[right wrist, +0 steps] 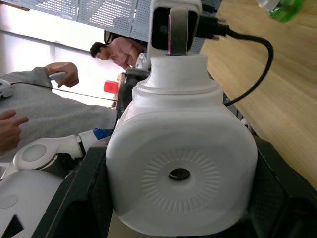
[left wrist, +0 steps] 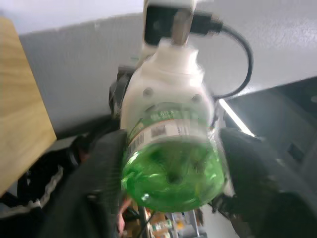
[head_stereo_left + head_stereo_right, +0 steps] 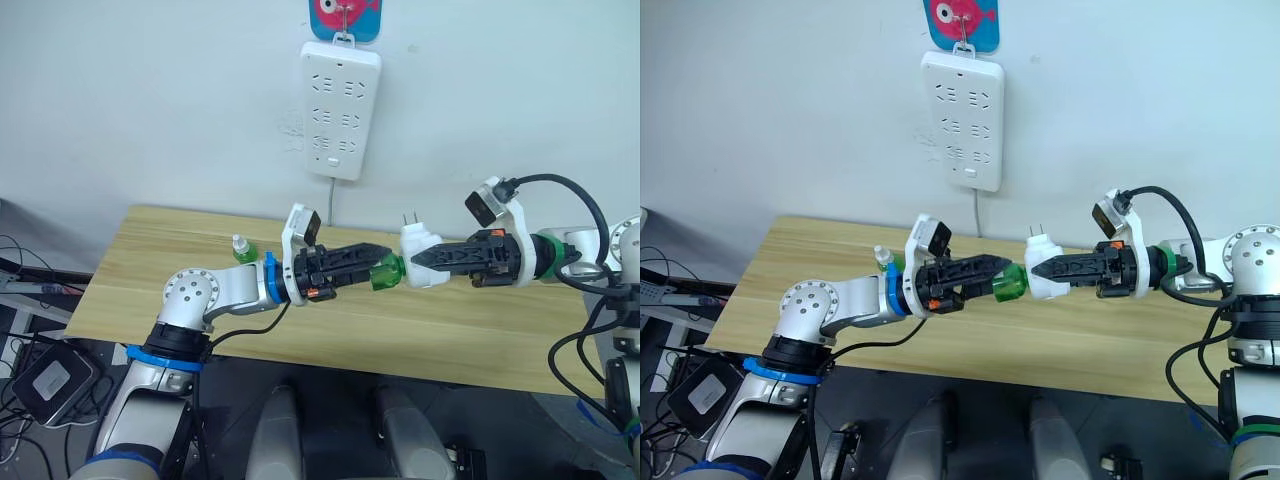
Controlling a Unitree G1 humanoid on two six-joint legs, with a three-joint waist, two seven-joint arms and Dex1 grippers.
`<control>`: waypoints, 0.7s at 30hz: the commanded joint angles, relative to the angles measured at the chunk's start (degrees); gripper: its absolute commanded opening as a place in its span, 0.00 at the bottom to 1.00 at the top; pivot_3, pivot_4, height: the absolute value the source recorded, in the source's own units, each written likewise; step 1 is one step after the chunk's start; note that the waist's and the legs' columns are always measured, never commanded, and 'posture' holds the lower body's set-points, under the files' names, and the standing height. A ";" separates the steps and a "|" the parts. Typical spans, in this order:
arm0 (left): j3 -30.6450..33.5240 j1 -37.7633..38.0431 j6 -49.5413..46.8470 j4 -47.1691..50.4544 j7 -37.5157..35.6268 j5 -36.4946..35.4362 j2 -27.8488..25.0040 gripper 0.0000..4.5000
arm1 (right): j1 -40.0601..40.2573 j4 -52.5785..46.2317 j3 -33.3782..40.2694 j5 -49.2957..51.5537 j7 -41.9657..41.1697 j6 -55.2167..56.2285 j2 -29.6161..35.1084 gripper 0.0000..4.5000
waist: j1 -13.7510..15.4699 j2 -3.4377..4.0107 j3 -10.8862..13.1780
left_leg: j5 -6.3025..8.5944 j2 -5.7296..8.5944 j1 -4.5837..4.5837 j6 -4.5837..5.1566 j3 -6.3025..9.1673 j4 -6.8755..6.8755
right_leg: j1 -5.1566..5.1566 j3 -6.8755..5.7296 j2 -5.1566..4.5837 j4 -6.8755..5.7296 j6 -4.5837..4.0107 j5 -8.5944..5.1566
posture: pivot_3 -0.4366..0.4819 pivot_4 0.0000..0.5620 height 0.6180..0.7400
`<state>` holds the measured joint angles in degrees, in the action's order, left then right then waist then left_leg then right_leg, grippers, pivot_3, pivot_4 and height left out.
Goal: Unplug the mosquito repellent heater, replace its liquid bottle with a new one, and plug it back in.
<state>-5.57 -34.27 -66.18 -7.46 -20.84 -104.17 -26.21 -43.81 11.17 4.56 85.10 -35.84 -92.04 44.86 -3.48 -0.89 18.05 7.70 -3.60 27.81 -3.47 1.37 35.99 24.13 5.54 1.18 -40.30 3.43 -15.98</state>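
Observation:
The mosquito repellent heater (image 3: pixel 420 255), white with two prongs pointing up, hangs above the table's middle with my right gripper (image 3: pixel 426 264) shut on its sides. Its domed face with the centre hole (image 1: pixel 179 173) looks into the right wrist view. A green liquid bottle (image 3: pixel 385 274) joins the heater's left end, and my left gripper (image 3: pixel 378 268) is opening around that bottle, whose round base (image 2: pixel 171 176) faces the left wrist camera. A second small green bottle (image 3: pixel 241 250) with a white cap stands on the table behind my left forearm.
A long white power strip (image 3: pixel 340 108) hangs on the wall above the wooden table (image 3: pixel 480 340), its cord dropping behind the table's far edge. In the right wrist view a person in pink (image 1: pixel 119 52) and a grey-sleeved hand (image 1: pixel 62 74) show beyond the table.

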 commanded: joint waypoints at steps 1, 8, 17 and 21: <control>2.58 0.30 -1.16 1.09 -0.07 -1.05 0.80 0.96 | -0.16 -0.32 2.02 0.92 0.57 -0.46 0.99 0.67 | 0.09 0.00 0.00 | 0.00 0.00 0.00 0.00 0.00 0.00 | 0.00 0.00 0.00 0.01 0.00 0.00 | 0.43 0.50 1.00; 7.56 1.82 -1.82 0.52 1.32 -0.26 -1.61 0.98 | -0.65 2.96 4.25 0.84 2.60 -0.46 0.85 0.67 | 0.08 0.00 0.00 | 0.00 0.00 0.01 0.00 0.00 0.00 | 0.00 0.00 -0.01 0.03 0.00 0.00 | 0.43 0.49 1.00; -3.83 9.26 40.97 20.03 -24.81 58.31 -9.15 0.98 | -2.13 6.59 6.34 0.99 5.24 -0.46 -0.59 0.67 | 0.70 0.01 -0.01 | -0.01 0.00 0.00 -0.02 -0.13 -0.19 | -0.01 0.08 -0.02 0.37 -0.03 0.02 | 0.45 0.49 1.00; -11.20 9.13 87.28 12.17 -27.53 92.00 -5.78 0.98 | -3.14 7.46 5.74 1.04 5.63 -0.46 -1.00 0.67 | 1.70 0.01 -0.01 | 0.01 0.09 0.06 -0.01 -0.21 -0.26 | 0.01 0.12 -0.14 0.54 -0.03 0.02 | 0.45 0.49 1.00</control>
<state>-15.25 -24.69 3.98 6.61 -47.13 -23.06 -32.89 -45.60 18.94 8.41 84.93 -29.88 -92.04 43.69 -1.78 -0.88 18.05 7.71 -3.51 27.89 -3.48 1.15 35.72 24.14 5.66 1.03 -39.74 3.39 -15.96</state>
